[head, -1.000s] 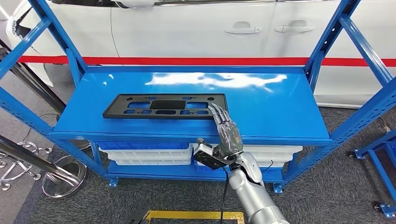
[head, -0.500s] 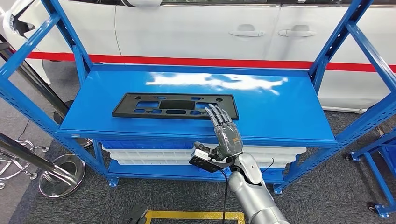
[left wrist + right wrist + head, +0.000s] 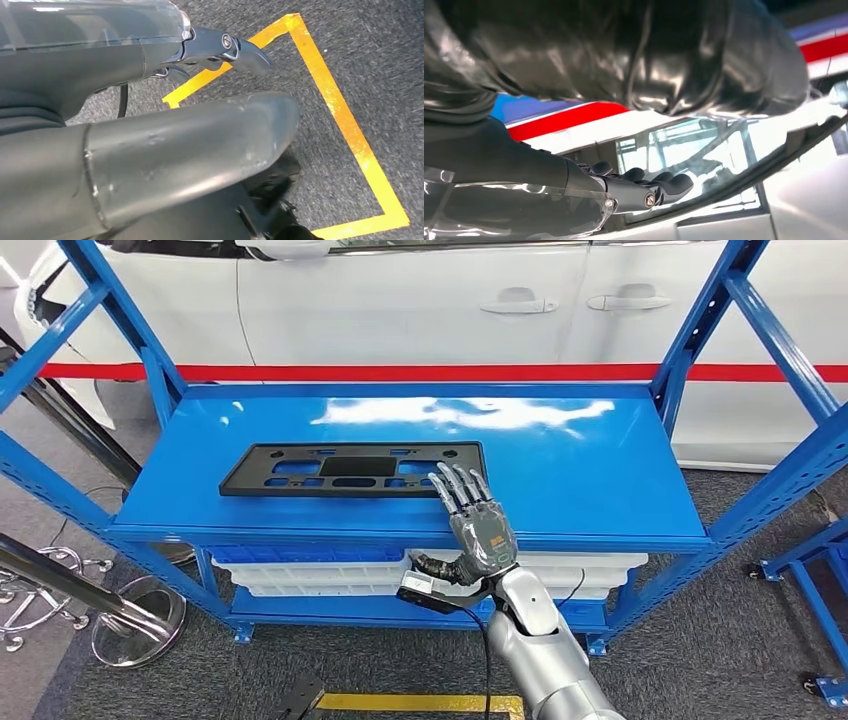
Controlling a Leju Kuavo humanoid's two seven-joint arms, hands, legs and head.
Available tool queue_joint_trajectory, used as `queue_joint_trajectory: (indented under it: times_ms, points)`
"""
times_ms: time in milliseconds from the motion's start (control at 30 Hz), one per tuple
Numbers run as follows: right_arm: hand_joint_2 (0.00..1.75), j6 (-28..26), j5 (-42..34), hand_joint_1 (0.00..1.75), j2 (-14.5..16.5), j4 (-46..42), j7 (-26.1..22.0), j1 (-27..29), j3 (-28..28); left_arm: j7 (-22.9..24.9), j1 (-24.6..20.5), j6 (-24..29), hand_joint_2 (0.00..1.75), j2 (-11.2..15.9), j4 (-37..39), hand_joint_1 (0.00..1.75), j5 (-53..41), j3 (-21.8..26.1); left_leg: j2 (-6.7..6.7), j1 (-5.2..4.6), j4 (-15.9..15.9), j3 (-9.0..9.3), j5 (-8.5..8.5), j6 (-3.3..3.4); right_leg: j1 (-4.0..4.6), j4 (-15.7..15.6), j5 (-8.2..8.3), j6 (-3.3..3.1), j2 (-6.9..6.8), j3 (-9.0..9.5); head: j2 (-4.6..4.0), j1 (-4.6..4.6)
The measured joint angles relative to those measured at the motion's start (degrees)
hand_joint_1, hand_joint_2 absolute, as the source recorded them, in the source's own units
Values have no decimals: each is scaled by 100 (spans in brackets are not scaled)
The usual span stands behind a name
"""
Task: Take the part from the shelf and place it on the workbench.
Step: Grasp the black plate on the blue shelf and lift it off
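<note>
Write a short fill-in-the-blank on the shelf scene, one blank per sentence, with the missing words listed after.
1. The black part lies flat on the shelf's ____ top board.
2. The right hand holds nothing; its fingers are spread ____.
3. Beneath the top board sit ____ bins.
4. Behind the shelf stands a white ____.

Missing words: blue; apart; white; car
</note>
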Motion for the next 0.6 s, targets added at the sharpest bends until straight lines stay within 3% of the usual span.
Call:
queue_joint_trajectory:
  times_ms: [33,67,133,200,333,400,467,500,533,600]
  points:
    - [0,-2,58,0,-11,30,46,-6,19,1,0,-4,0,0,0,0,-4,-4,0,-1,-73,24,109,15,5,1,0,0,1,4,0,0]
    - [0,-5,116,0,-19,57,87,-20,36,2,-3,-9,0,0,0,0,-8,-10,-1,-6,-365,156,305,44,11,1,-1,0,4,10,0,1]
    - [0,-24,295,0,-29,108,200,-71,72,2,-17,-19,0,1,0,0,-17,-33,2,-32,-1196,551,673,137,27,1,-1,8,12,18,0,1]
    - [0,-53,575,0,-45,178,357,-132,113,2,-34,-33,0,1,0,0,-26,-58,6,-67,-1640,759,778,204,32,-2,3,51,14,7,0,1]
    - [0,-73,965,0,-83,307,571,-199,182,2,-40,-50,0,-3,0,0,-31,-85,6,-48,-1788,814,835,290,32,59,-52,183,-2,-14,0,1]
    - [0,-76,1013,0,-107,354,609,-235,198,1,-52,-49,0,-7,0,0,-31,-88,19,-20,-1857,839,879,334,28,537,-343,221,-8,-225,0,2]
    - [0,-78,1022,0,-144,417,619,-242,205,2,-56,-48,0,-11,0,0,-28,-88,19,-22,-1856,827,879,348,14,1261,-679,251,-7,-577,0,2]
    - [0,-78,1029,0,-160,449,628,-235,208,4,-49,-48,0,-14,0,0,-24,-87,18,-23,-1845,823,875,345,4,1467,-722,264,-8,-683,0,2]
    - [0,-78,1055,0,-174,479,643,-229,210,8,-42,-48,0,-14,0,0,-20,-87,15,-22,-1829,820,867,336,-8,1477,-655,275,-9,-693,0,2]
    - [0,-78,1143,0,-186,515,696,-234,219,14,-33,-51,0,-16,0,0,-13,-89,11,-16,-1770,819,828,302,-35,875,-278,283,-12,-399,0,2]
